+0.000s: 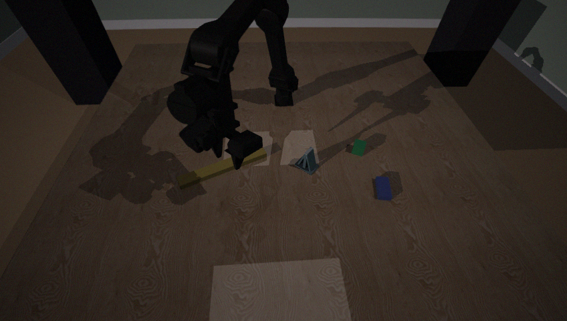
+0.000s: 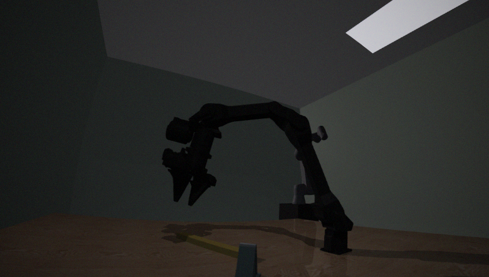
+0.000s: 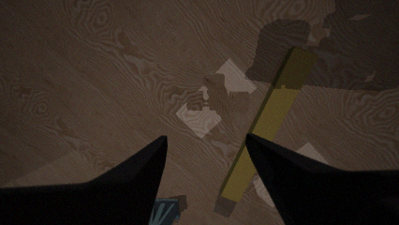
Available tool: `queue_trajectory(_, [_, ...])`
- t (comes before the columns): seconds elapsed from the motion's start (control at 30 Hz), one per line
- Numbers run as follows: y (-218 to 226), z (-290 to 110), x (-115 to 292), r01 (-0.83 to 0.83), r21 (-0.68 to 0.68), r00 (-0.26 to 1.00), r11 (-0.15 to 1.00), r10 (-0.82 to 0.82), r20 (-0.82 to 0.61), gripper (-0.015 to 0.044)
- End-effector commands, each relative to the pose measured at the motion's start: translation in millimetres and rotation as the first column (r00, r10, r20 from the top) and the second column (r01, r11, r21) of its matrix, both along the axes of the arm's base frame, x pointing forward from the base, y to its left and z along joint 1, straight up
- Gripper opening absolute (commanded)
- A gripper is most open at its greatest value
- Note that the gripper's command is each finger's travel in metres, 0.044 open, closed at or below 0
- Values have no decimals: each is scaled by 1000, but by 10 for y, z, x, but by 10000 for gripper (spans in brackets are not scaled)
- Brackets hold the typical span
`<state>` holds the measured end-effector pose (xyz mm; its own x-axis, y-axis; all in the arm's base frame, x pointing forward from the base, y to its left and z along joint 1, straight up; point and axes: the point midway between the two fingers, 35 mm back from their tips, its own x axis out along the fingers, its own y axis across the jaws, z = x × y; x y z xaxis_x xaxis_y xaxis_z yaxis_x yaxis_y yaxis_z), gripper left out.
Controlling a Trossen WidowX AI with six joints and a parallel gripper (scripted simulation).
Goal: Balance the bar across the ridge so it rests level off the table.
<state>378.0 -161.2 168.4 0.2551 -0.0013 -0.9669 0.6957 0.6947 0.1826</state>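
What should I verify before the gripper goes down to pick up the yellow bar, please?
1. Gripper open and holding nothing: ok.
2. Yellow bar lies flat on the table, free to grasp: ok.
3. Fingers straddle the bar: not ok; in the wrist view the bar runs under one finger, off centre.
4. Gripper well above the bar: ok, exterior view shows a gap.
5. Ridge upright, apart from the bar: ok.
6. Green block and blue block away from the bar: ok.
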Motion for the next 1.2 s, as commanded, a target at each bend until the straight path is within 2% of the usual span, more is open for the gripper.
queue_trajectory(0.0, [-206, -158, -187, 116, 7, 990, 993, -116, -75, 315])
queue_trajectory(0.27, [-577, -433, -596, 335, -8, 920, 942, -329, -215, 315])
queue_trajectory(0.47, [-589, -506, -600, 340, -9, 917, 941, -333, -218, 315])
queue_trajectory(0.7, [-594, -877, -592, 340, -9, 917, 941, -333, -218, 315])
queue_trajectory(1.17, [-599, -1024, -586, 340, -9, 917, 941, -333, -218, 315])
